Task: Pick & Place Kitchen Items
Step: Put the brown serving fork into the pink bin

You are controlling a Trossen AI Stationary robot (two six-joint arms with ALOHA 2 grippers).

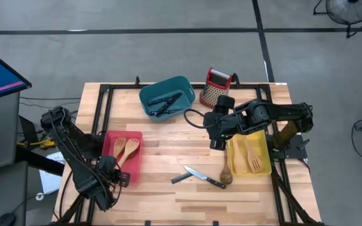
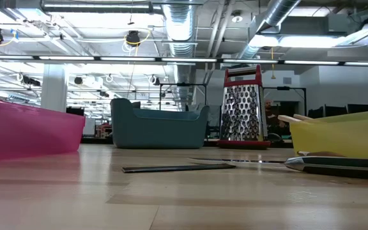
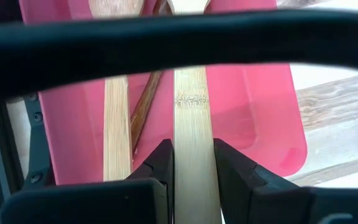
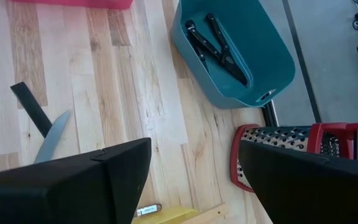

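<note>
- While the left gripper (image 3: 191, 180) hangs at the near end of the red bin (image 1: 112, 164), its fingers (image 3: 160, 171) pinch a pale wooden utensil handle (image 3: 190, 118) between them; the handle's long axis runs straight out ahead of the fingers, into the bin.
- Red bin contents: a second pale handle (image 3: 117, 124) lies just beside the held one, roughly parallel, with a darker thin stick (image 3: 143, 112) between them; the high view shows two wooden fork heads (image 1: 125, 148).
- Right gripper (image 4: 191, 174): fingers spread wide, holding nothing, poised over the bench (image 1: 168, 188) between the teal bin (image 1: 166, 97) and the yellow bin (image 1: 249, 157).
- Loose items ahead of the right fingers: a black-handled knife (image 1: 201, 176) lying at a slant, a dark strip (image 1: 180, 178) touching its tip, and a dark wooden spoon (image 1: 226, 174) beside the yellow bin.
- Judgement: the right arm is the nearer to these loose pieces; the left arm's next move is likely releasing its handle into the red bin.
- Also present: grater (image 1: 217, 86), black-handled knives (image 4: 219, 46) in the teal bin.
</note>
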